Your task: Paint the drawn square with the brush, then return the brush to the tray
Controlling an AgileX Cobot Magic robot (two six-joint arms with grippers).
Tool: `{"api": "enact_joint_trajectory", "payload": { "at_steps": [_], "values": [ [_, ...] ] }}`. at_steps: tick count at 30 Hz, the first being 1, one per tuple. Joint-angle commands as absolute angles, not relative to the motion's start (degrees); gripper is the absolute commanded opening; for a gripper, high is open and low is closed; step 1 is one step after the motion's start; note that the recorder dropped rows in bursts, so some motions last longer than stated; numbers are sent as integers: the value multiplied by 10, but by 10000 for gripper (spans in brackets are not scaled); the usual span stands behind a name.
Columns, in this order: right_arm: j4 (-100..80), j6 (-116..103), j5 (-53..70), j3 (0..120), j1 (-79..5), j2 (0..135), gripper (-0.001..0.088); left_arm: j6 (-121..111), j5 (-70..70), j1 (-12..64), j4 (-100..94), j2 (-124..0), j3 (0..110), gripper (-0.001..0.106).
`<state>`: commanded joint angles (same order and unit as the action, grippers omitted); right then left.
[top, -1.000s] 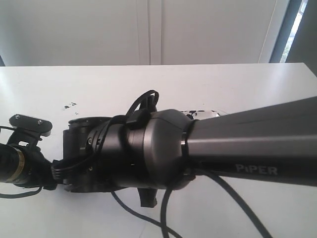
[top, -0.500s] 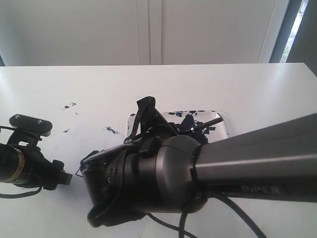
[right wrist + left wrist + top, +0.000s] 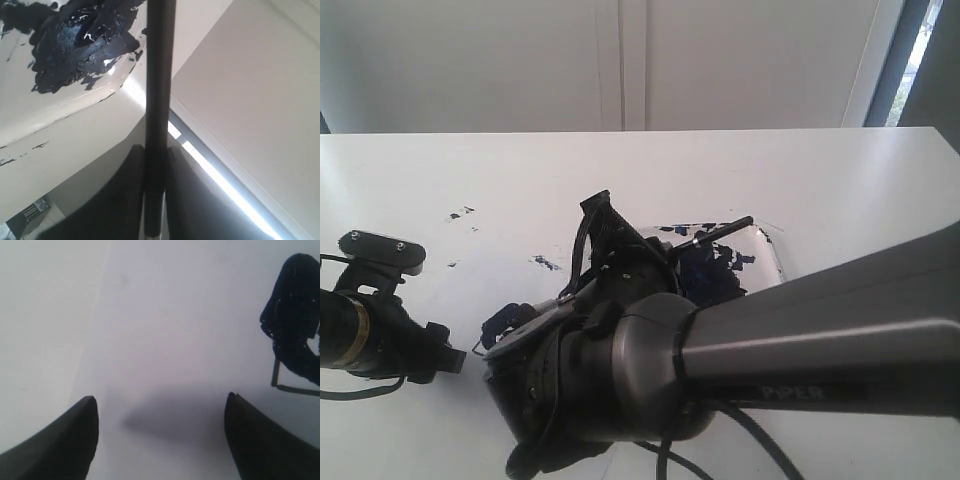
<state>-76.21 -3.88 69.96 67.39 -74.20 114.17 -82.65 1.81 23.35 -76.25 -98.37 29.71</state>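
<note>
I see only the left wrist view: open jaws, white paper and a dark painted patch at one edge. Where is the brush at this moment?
Observer: The right gripper holds the brush; the black handle runs out from between its closed jaws.
Operator: Is it back in its place?
Observer: Not yet. In the exterior view the handle reaches over the tray, but the gripper has not let go of it.
Operator: What is inside there?
Observer: A big dark paint blob, wet and shiny, close beside the handle.
Operator: Is paint spilled anywhere else?
Observer: Yes, small specks lie on the table, away from the tray.
</note>
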Motion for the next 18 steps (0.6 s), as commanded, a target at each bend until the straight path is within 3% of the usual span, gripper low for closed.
{"api": "enact_joint_trajectory", "payload": {
  "at_steps": [18],
  "values": [
    [-741,-29,700,674,-773,1154,0,-827,18,234,-762,-984,297,749]
  ]
}}
